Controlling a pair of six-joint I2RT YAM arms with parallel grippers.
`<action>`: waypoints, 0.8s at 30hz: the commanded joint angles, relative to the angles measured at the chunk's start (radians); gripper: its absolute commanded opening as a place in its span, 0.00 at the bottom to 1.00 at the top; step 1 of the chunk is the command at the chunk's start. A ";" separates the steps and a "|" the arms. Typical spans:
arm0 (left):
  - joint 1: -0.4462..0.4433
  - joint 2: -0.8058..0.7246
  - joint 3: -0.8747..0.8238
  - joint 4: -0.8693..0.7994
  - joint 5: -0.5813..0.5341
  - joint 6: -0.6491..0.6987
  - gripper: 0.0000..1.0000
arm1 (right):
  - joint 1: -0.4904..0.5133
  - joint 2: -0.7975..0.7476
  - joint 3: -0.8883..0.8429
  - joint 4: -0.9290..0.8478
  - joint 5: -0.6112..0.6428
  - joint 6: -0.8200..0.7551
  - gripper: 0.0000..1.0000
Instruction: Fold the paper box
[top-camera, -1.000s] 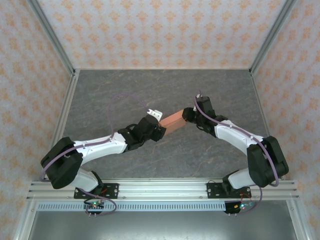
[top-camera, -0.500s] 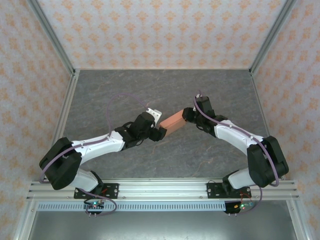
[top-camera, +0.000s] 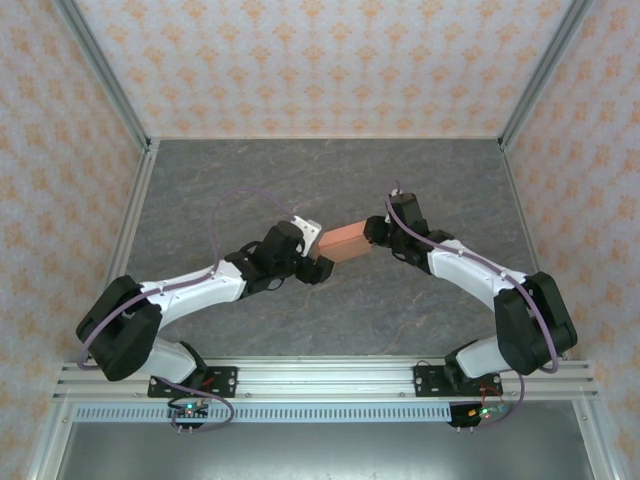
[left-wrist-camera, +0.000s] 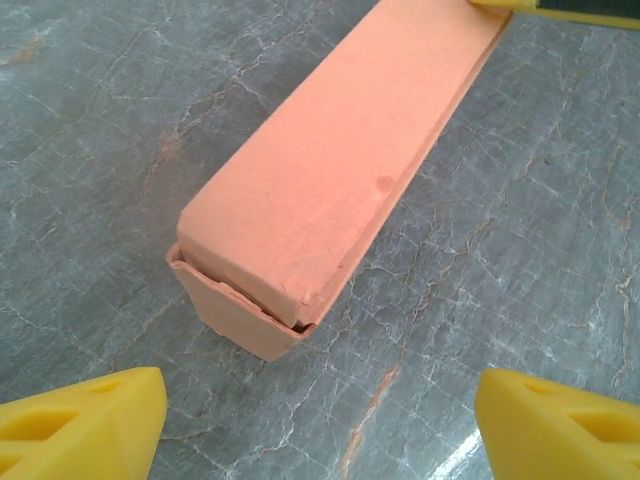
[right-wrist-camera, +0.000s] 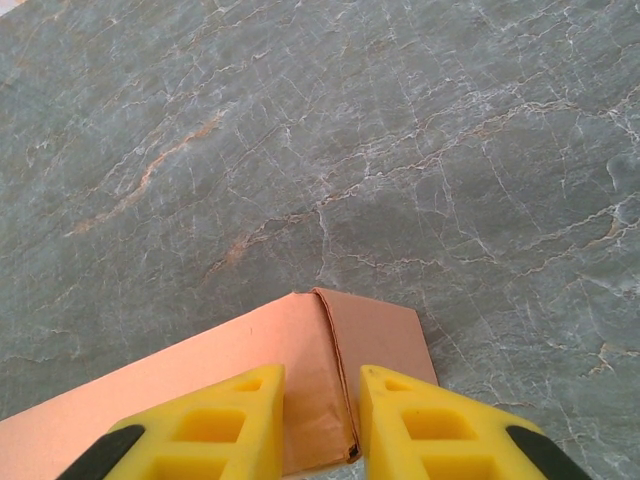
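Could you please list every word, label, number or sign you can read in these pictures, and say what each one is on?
There is no readable text.
The paper box is plain salmon-orange on every face that shows, with no print or label.
The wallpaper carries only an orange floral pattern.
The small lit boards below the arm bases are too small to read.

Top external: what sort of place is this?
Probably a lab data-collection cell, not a home: aluminium frame posts around wallpaper-print walls, a marble-look tabletop, left arm and right arm bolted to a rail.
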 joint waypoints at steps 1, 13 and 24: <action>0.023 -0.075 -0.026 0.004 -0.029 -0.056 0.81 | 0.010 0.015 0.012 -0.089 0.026 -0.008 0.25; 0.115 -0.006 0.070 -0.015 0.023 -0.433 0.74 | 0.011 0.016 0.014 -0.090 0.029 -0.014 0.25; 0.124 0.101 0.063 0.062 0.048 -0.523 0.62 | 0.011 0.013 0.020 -0.097 0.030 -0.019 0.25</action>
